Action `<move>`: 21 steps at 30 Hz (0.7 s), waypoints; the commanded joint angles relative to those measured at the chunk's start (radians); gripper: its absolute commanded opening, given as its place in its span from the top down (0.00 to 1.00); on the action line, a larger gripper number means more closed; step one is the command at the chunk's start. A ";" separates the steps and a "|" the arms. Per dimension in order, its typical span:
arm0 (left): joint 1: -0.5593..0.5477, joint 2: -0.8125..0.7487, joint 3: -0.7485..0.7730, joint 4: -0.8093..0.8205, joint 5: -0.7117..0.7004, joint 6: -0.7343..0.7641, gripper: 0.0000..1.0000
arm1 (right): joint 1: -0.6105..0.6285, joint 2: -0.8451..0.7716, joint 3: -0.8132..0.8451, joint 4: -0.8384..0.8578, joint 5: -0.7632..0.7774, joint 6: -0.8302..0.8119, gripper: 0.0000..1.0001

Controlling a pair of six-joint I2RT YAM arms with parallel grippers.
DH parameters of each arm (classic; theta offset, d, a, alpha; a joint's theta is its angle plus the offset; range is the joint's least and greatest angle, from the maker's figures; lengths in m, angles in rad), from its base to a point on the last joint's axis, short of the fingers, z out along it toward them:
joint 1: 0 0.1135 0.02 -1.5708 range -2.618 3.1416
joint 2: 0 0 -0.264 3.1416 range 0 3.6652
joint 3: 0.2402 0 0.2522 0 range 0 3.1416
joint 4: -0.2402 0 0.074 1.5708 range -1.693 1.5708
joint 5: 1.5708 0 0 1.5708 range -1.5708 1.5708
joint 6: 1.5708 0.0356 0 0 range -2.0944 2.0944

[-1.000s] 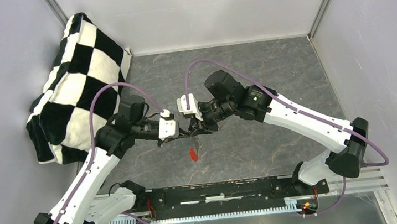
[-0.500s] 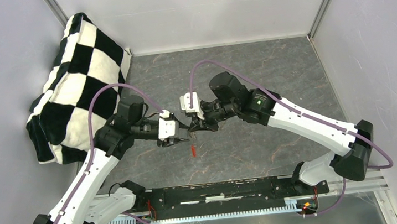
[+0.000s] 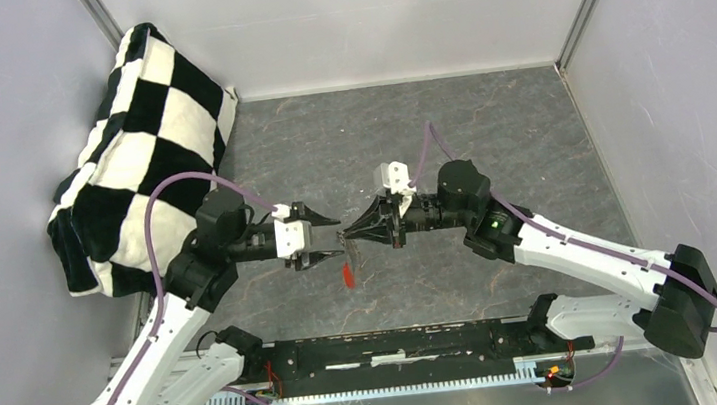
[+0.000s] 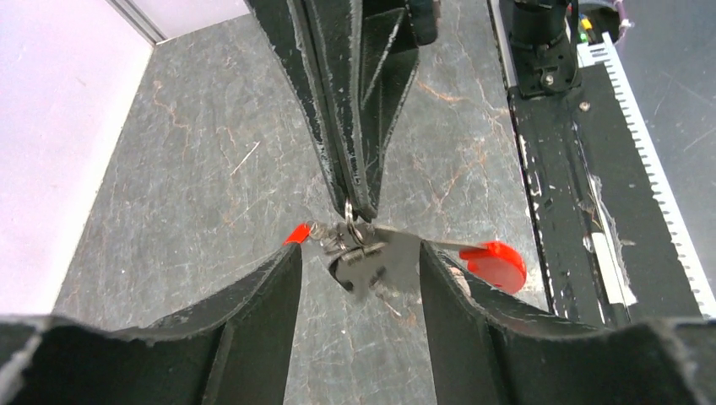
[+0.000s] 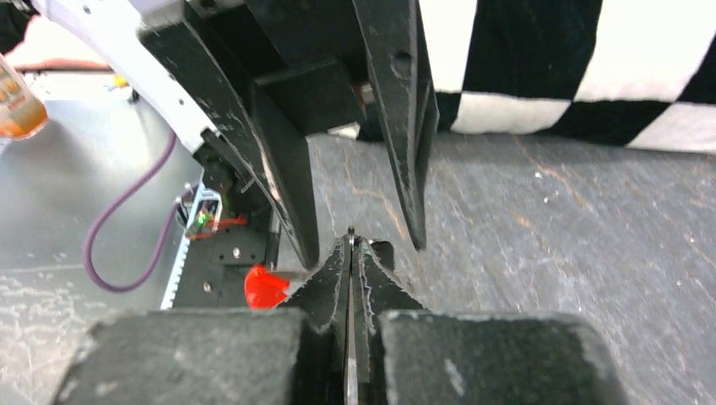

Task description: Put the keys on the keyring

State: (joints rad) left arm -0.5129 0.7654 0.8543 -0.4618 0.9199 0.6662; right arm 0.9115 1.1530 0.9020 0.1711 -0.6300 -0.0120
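Step in hand: threading. The black right gripper (image 5: pixel 350 245) is clamped shut on the thin metal, red-banded keyring (image 4: pixel 349 211), held aloft. The black left gripper (image 4: pixel 359 253) stands open, flanking it. The red-headed metal key (image 4: pixel 494 264) appears already attached. Next move: a precise regrip.

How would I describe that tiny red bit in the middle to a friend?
Start at the checkered pillow, then move right to the middle of the grey table. There the right claw, pinched shut, holds a small metal key bunch, with the red piece sticking out toward the near edge. Its bright red sets it apart from the grey and black all around.
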 commanded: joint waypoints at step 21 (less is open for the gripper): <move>-0.016 -0.003 -0.012 0.267 -0.053 -0.246 0.47 | -0.001 -0.094 -0.277 0.785 0.168 0.350 1.00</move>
State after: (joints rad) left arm -0.5255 0.8051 0.8402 -0.2203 0.9131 0.3958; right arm 0.9104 1.1019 0.6495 0.8074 -0.5331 0.2966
